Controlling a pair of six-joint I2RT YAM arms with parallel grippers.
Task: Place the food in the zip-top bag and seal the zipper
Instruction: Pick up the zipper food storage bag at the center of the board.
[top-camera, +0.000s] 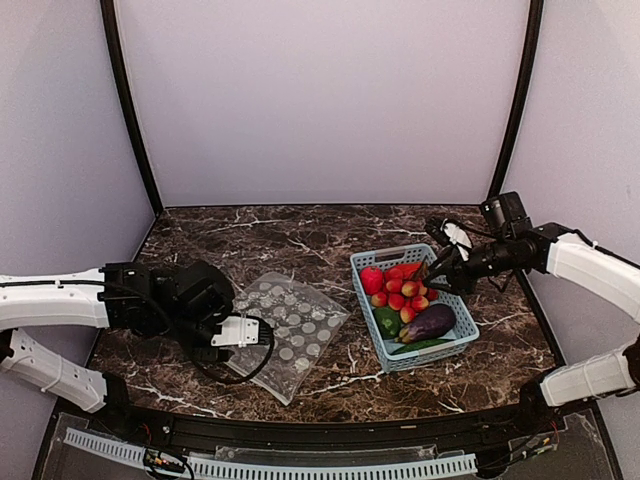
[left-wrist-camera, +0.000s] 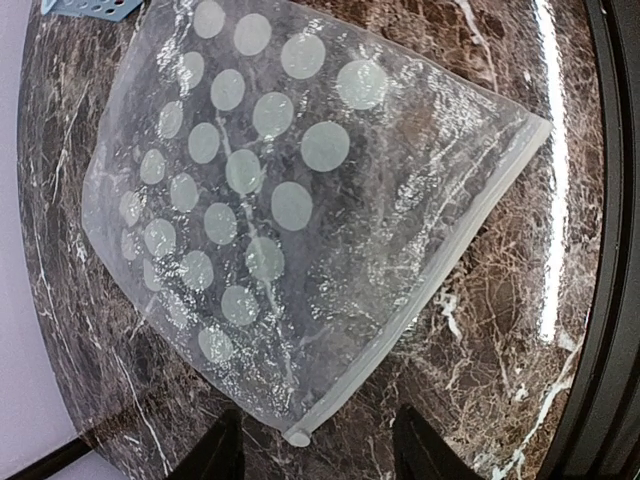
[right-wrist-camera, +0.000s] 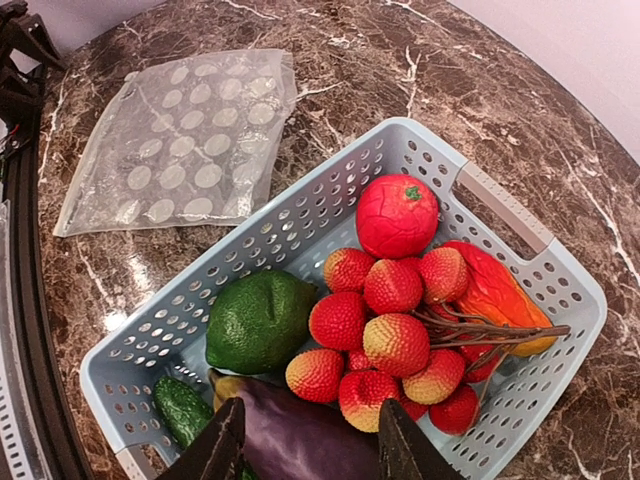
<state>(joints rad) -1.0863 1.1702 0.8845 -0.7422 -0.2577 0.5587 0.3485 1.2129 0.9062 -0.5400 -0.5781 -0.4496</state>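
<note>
Left gripper (left-wrist-camera: 318, 445) is hanging low at the bag (left-wrist-camera: 250, 200) zipper (left-wrist-camera: 440, 270), jaws spread; right gripper (right-wrist-camera: 305, 440) is reaching over the basket (right-wrist-camera: 420, 150), jaws spread.

Dark brown, white-veined marble table (top-camera: 300, 235), plain pale lilac walls (top-camera: 320, 100), two black corner posts (top-camera: 131, 100) behind.

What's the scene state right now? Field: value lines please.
left gripper: open, over the bag's slider corner
right gripper: open, over the eggplant
zip-top bag: flat on the table, no food inside
slider: at the bag corner nearest the left gripper
basket: holds all the food, including the eggplant, tomato, red-yellow pieces and green fruit
</note>
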